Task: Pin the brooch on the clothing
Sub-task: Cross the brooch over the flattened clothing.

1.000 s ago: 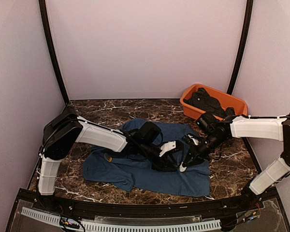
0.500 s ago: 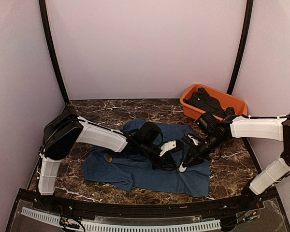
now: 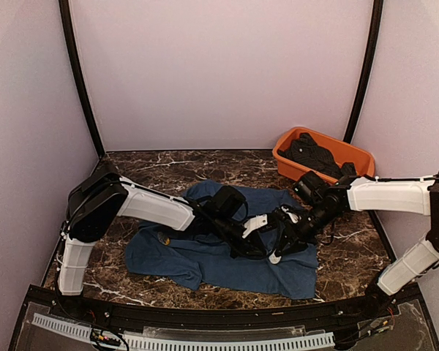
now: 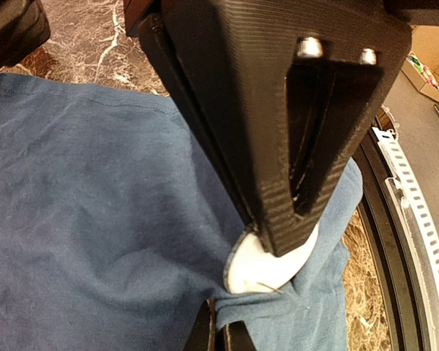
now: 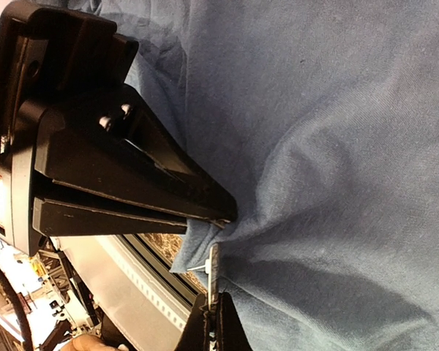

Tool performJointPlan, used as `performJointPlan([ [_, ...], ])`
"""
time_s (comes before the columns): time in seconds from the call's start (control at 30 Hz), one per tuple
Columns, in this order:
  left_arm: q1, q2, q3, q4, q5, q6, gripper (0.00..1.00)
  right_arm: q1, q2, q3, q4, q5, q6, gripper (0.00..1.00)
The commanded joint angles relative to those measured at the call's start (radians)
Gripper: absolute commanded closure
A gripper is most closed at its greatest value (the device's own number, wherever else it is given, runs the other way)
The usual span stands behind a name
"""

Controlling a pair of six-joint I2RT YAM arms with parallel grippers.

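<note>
Right fingers are clamped on the brooch, a white disc with a thin pin showing at its lower edge, pressed against a raised fold of the clothing. Left fingers are clenched on that same fold, just beside the disc. All this sits right of centre in the overhead view, with the blue shirt spread over the middle of the bench. Risks: the fabric is soft, so the fold may slide off the pin instead of being pierced. The disc could twist in the grip, the pin may catch both layers, and the fingertips are close enough to collide. Bench is dark brown marble-look. Pale lilac walls enclose it, with an orange tub of dark clothes upper right.
</note>
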Motion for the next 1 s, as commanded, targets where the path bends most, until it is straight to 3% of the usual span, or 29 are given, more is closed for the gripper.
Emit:
performJointPlan([
  [0.0,-0.005,0.011,0.038,0.022,-0.039,-0.019,0.99,0.046,-0.017,0.008,0.033,-0.100,-0.018,1.00],
  [0.43,-0.005,0.011,0.059,0.007,-0.001,-0.040,0.99,0.081,-0.001,0.038,0.046,-0.110,-0.014,1.00],
  [0.7,0.016,-0.061,-0.029,0.067,0.048,-0.048,0.66,0.037,-0.017,0.021,0.017,-0.075,-0.012,1.00],
  [0.97,0.030,-0.106,-0.051,0.024,0.125,0.006,0.47,0.009,-0.030,0.016,0.007,-0.064,-0.015,1.00],
])
